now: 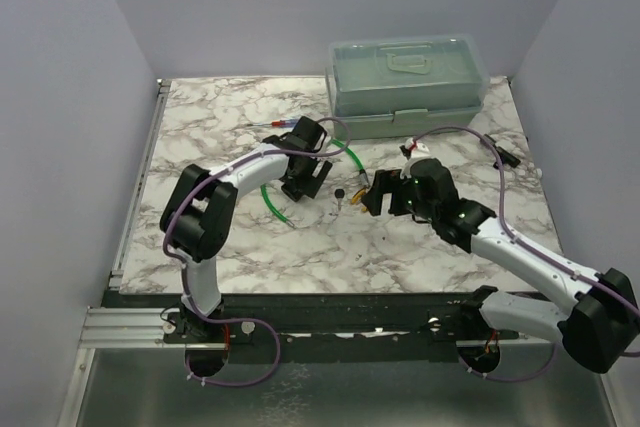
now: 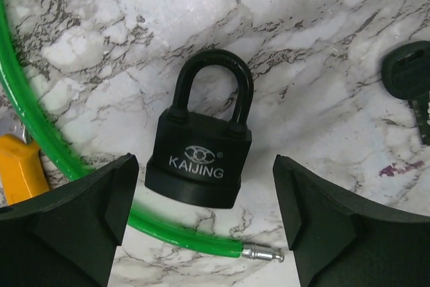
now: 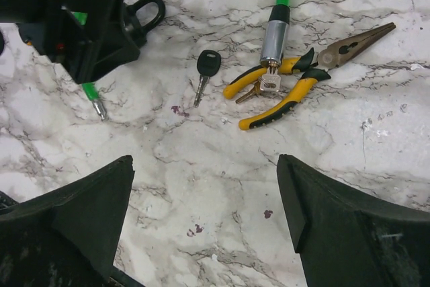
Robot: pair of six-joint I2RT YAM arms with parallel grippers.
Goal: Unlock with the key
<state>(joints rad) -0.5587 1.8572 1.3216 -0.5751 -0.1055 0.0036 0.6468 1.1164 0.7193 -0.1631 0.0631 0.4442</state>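
Black padlock [image 2: 199, 156], marked KAIJING, lies flat on the marble table [image 2: 322, 18] at the centre of the left wrist view. Its shackle is seated and points to the top of the frame. The left gripper [image 2: 205, 189] hovers over it, fingers wide apart either side of the lock body, holding nothing.

The key [image 3: 205, 72] lies loose in the upper centre of the right wrist view, dark head up-frame, apart from the yellow-handled pliers [image 3: 295, 85] to its right. The right gripper [image 3: 205, 193] is spread wide and empty, with the key beyond its fingertips.

Judgement: pickup stage; neither lock nor key is secured. The next move calls for a fine pinch on the small key head, while the left fingers close on the lock body.
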